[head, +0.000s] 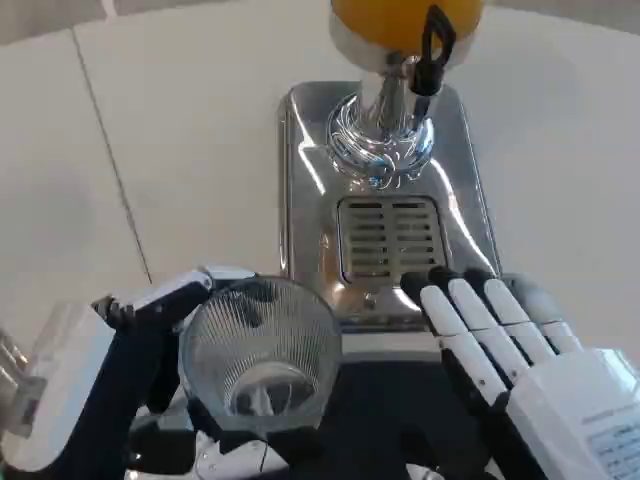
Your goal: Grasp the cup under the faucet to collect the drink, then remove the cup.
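Left robot hand (150, 340) wraps around the ribbed glass cup (260, 350), fingers curled against its left side and near base, holding it at the near left. Right robot hand (500, 340) hovers in the air with fingers spread, holding nothing, its tips just in front of the right side of the shiny drip tray (385, 200). Farther off stands the faucet (432, 50) under an orange drink tank (400, 18), well beyond the cup, on the white surface (180, 130).
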Controlling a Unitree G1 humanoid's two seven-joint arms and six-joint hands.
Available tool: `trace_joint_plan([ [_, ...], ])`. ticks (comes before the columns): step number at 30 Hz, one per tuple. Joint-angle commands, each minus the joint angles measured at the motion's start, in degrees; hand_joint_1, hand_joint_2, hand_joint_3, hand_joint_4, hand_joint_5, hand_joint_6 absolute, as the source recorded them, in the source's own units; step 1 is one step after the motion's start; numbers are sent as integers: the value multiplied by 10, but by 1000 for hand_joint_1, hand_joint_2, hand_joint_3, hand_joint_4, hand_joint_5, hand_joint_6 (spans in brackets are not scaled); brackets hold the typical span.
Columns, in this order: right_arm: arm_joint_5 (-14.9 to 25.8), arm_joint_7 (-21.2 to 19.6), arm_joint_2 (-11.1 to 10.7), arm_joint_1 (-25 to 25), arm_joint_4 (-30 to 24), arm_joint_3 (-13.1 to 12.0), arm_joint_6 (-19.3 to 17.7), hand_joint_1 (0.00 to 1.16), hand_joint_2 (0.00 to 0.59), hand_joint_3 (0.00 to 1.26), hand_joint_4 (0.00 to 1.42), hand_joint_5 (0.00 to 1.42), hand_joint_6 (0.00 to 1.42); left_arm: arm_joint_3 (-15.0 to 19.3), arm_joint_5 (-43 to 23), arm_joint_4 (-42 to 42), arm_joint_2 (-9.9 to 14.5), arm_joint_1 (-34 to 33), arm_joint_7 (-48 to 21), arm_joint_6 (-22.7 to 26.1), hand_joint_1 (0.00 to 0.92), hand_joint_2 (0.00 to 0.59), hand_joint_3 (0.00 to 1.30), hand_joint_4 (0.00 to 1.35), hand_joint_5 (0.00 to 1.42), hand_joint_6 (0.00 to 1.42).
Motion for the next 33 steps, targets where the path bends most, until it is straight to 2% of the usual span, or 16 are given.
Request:
trace_joint_plan([
  [1,-6,8,1,0,2,8,10,245,544,0,0,0,0,6,-6,0,-3,1,-4,-5,858,0,1208,1148,1374,1424],
  [11,-9,13,1,3,-5,15,20,248,545,0,0,0,0,7,-9,-1,-9,4,-6,-1,858,0,1208,1142,1361,1424],
  [18,-4,12,2,5,-13,8,28,248,545,0,0,0,0,2,5,8,-21,-6,-1,9,858,0,1208,1142,1360,1424],
  [25,14,9,1,7,-15,-12,37,248,545,0,0,0,0,-6,48,72,-36,-99,23,46,858,0,1208,1142,1359,1424],
  [33,22,15,1,24,-37,-22,36,248,545,0,0,0,0,-46,95,192,-32,-233,61,57,858,0,1208,1142,1359,1424],
])
